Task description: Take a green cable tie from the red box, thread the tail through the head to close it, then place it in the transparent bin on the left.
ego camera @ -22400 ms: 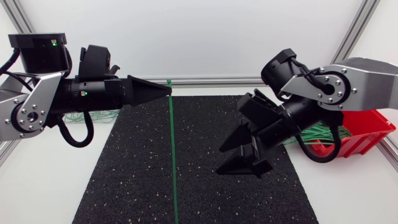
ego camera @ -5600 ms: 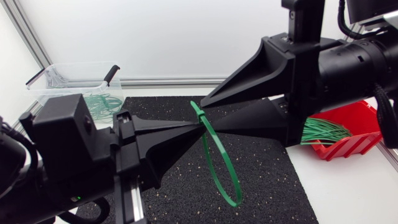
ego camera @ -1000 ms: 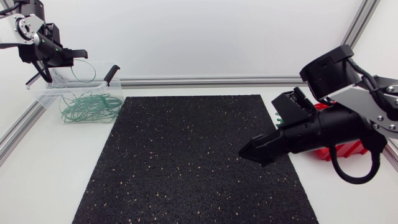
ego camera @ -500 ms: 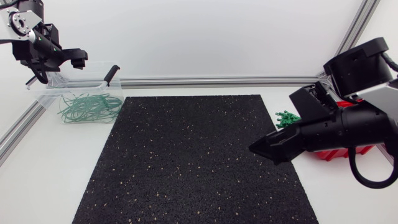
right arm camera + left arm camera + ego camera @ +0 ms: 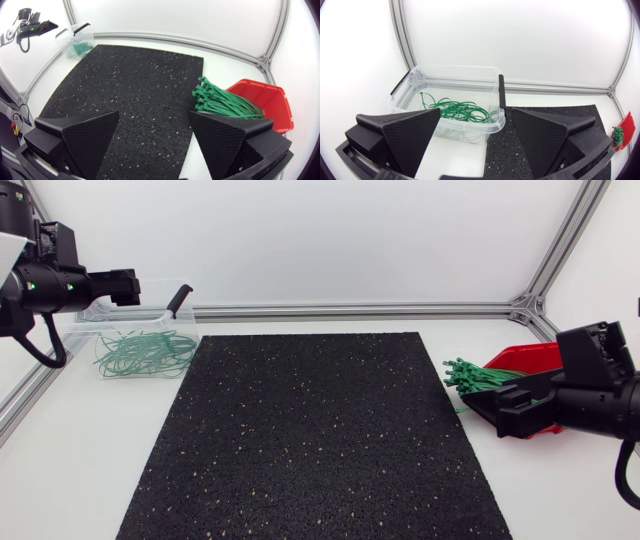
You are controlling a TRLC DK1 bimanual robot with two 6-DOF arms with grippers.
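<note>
My left claw (image 5: 475, 117) is spread wide, nothing in it, at the far left with the clear bin (image 5: 457, 68) just ahead, looped green ties (image 5: 460, 110) lying inside. My right claw (image 5: 154, 120) is spread and empty too, near the red box (image 5: 272, 97) on the right, its bundle of straight ties (image 5: 225, 102) poking toward the black mat (image 5: 310, 430)

My right arm (image 5: 600, 392) hides most of the red box (image 5: 528, 358)
</note>
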